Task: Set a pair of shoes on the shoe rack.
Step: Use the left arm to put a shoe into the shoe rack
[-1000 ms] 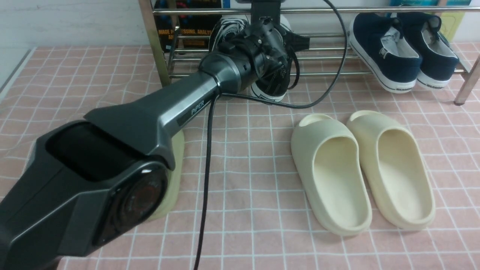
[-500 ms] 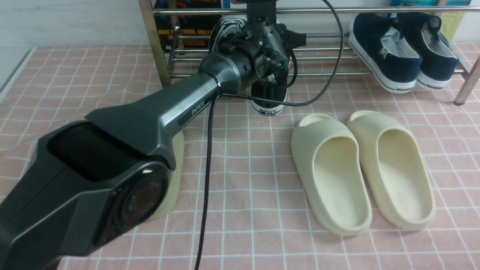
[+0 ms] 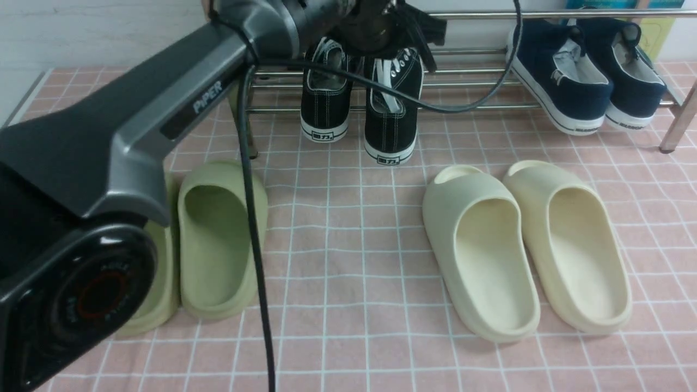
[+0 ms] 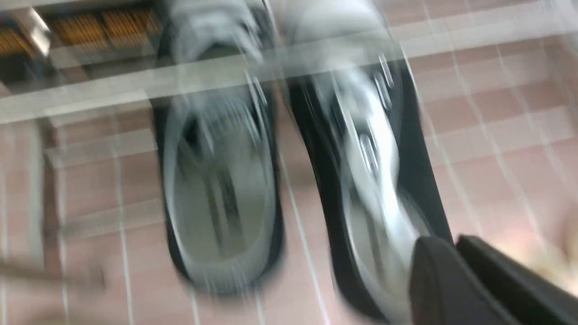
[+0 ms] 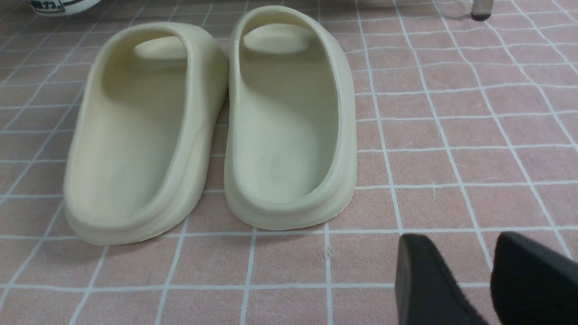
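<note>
Two black canvas low-top sneakers (image 3: 389, 117) lean toes-up on the chrome tube rack (image 3: 678, 128), just below the left pincer (image 4: 445, 243), which through the blur seems pressed together and empty; the right pincer (image 5: 469, 246) stands spread.

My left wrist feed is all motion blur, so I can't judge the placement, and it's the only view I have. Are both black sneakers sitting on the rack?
Observer: Yes. From the front, the left sneaker and right sneaker both lean on the shoe rack, heels down past its front rail; the right one sits lower.
Operator: Where is the other arm, and is it carrying anything?
Observer: The right gripper is open and empty, low over the pink cloth beside the cream slippers.
</note>
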Robot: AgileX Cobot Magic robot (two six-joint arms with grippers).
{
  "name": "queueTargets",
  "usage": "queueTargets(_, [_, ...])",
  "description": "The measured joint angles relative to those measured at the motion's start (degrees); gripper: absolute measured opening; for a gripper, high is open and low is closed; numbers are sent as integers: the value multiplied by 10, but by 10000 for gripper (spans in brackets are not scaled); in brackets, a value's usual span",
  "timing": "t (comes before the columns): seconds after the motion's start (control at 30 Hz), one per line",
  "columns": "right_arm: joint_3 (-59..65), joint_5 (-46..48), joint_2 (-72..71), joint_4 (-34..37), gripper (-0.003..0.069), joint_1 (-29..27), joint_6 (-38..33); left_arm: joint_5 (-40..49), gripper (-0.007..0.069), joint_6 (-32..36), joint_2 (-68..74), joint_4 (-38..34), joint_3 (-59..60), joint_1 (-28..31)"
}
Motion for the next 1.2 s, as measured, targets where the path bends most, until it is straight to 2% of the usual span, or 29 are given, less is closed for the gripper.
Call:
queueTargets(0.13, [0,0,0,0,239,0,0,123,2,92,25,-108,1,-1])
queueTargets(0.27, [0,0,0,0,239,0,0,147,2,107,74,-125,4,-1])
queueTargets(0.4, [0,0,0,0,239,0,0,112,2,85,117,-100,6,-1])
queueTargets(0.67, [0,0,0,0,239,0,0,27,2,-11,126,-3,0,-1])
queueTargets(0.83, [0,0,0,0,239,0,0,-22,2,-47,126,15,0,-3])
queueTargets(1.2, [0,0,0,0,239,0,0,-61,2,-70,126,31,0,-4])
